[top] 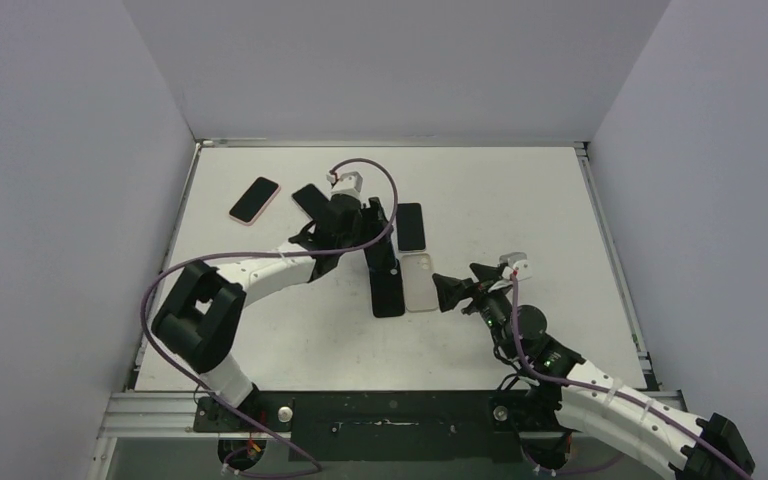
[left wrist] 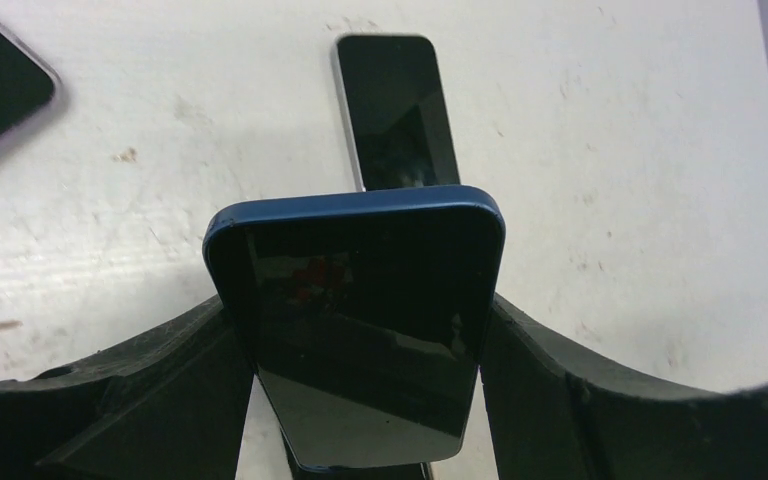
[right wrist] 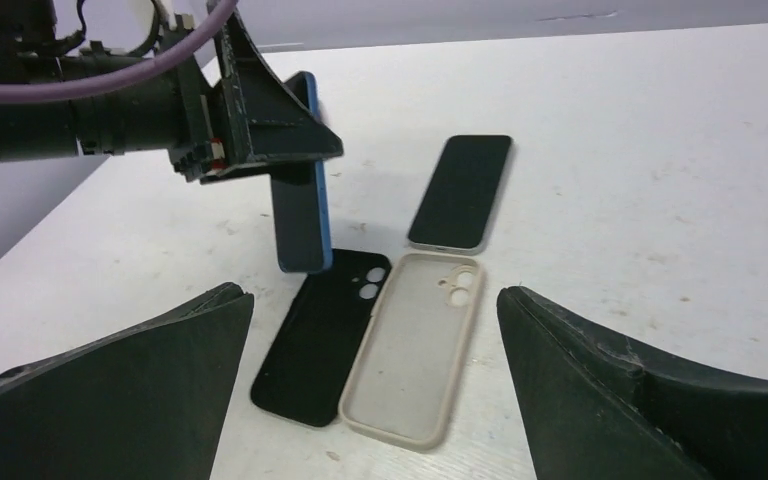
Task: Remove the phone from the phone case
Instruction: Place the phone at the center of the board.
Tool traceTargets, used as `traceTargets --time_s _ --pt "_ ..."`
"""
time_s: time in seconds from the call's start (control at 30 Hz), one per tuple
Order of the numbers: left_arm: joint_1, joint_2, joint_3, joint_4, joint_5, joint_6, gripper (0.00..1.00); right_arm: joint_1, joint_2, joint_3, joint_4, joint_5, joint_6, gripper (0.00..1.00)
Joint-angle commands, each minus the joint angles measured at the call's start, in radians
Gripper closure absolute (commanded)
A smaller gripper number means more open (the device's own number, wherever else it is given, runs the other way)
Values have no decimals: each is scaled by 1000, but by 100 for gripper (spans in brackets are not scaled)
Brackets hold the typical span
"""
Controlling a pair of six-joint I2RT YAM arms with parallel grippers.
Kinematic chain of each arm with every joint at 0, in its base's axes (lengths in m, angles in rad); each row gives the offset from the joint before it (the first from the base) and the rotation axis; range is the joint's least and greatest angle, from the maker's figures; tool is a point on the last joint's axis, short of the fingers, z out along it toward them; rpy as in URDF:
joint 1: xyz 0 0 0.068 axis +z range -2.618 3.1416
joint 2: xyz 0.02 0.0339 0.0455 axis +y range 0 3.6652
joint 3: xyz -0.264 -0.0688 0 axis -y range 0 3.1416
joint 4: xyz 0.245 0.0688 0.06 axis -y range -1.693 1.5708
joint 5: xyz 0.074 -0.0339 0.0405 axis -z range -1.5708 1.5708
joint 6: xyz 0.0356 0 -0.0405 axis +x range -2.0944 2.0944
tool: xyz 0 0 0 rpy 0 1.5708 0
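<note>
While the left fingers (left wrist: 140,400) pinch the blue phone (left wrist: 360,330) across its width, one on each long edge, the phone stands nearly upright, long axis pointing down at the bench (right wrist: 660,150). Its lower end sits at the camera end of the black case (right wrist: 325,340), which lies flat and empty; touching or just clear, I cannot tell. Beside that lies an empty beige case (right wrist: 410,345), and beyond it a loose phone (right wrist: 460,190). The right fingers (right wrist: 110,390) gape wide with nothing between them, near the cases' near ends. My guess: the phone is out, the left arm alone has it, and setting it down means moving it back beyond the black case's camera end, beside the loose phone
</note>
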State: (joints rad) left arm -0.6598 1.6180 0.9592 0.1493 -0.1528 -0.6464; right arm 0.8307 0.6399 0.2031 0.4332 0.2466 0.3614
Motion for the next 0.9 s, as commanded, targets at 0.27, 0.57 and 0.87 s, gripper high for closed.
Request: traceTargets --time_s 0.27,0.57,0.87 --pt "105 307 389 -90 13 132 78 -21 -73 -56 -69 184 -69 0" --pt "133 480 558 -229 75 149 71 -31 -64 -47 -91 186 -82 0" --pt "149 530 565 -235 76 136 62 -34 -53 -47 -87 177 -79 0"
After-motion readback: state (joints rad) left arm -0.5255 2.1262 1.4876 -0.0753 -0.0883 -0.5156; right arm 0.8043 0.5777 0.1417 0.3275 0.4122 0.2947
